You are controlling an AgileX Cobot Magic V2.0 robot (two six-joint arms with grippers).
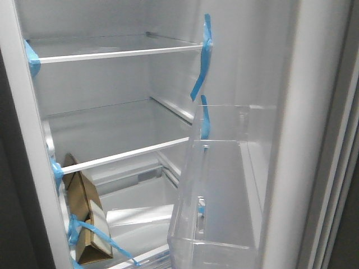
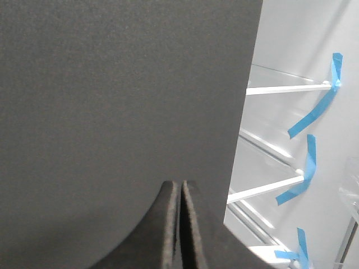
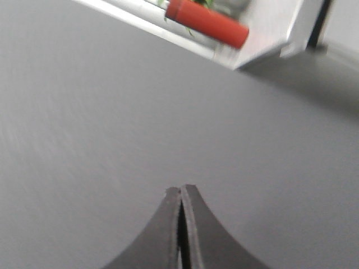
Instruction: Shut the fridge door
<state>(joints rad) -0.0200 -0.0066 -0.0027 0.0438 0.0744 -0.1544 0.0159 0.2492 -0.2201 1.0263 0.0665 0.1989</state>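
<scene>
Fridge door (image 1: 314,140) open, both fingers pairs pressed together, left (image 2: 180,224), right (image 3: 180,230), carton (image 1: 84,218) print unreadable, perhaps blurred

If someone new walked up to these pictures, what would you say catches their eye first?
Probably the open fridge interior in the front view, bare white with blue tape strips at the shelf ends and a brown carton taped at the lower left. On the right, the fridge door shows its white lining and a clear plastic bin. In the wrist views, the left gripper and right gripper are shut, each before a grey surface.
</scene>
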